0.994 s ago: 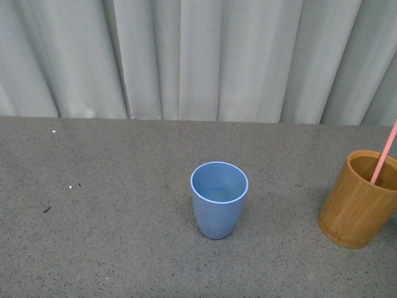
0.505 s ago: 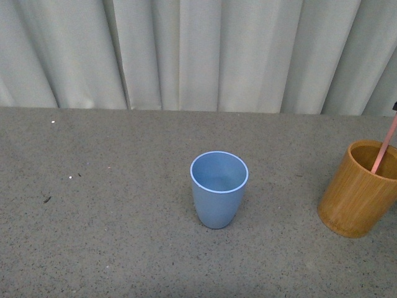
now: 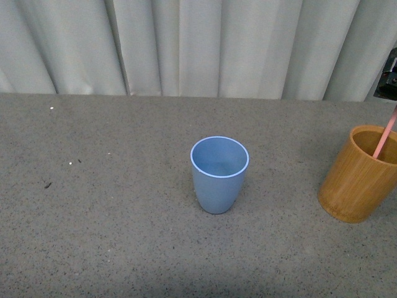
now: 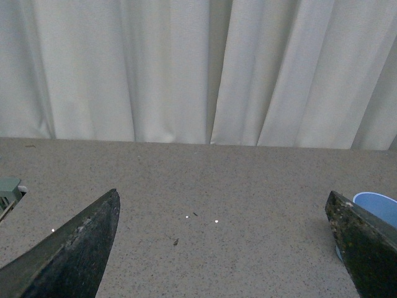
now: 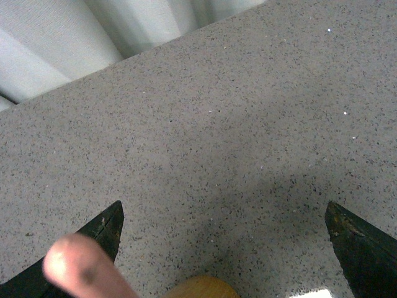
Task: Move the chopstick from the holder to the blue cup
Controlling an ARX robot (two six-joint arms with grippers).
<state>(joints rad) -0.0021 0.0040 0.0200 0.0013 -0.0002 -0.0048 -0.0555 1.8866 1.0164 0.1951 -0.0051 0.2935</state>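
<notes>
The blue cup (image 3: 219,174) stands upright and empty in the middle of the grey table. The orange-brown holder (image 3: 358,175) stands at the right edge of the front view with the pink chopstick (image 3: 385,136) leaning out of it. My right gripper (image 5: 223,214) is open above the holder; the holder's rim (image 5: 201,287) and the blurred chopstick end (image 5: 84,270) show between its jaws. A dark part of the right arm (image 3: 389,77) shows above the holder. My left gripper (image 4: 223,214) is open and empty, with the blue cup's rim (image 4: 377,207) beside one jaw.
A grey-white curtain (image 3: 198,43) hangs behind the speckled grey table (image 3: 111,236). A few small specks (image 3: 73,163) lie on the table's left part. A pale object (image 4: 7,189) shows at the edge of the left wrist view.
The front camera's view has tilted: the cup and the holder sit higher in the picture. A dark part of the right arm has come into view above the holder.
</notes>
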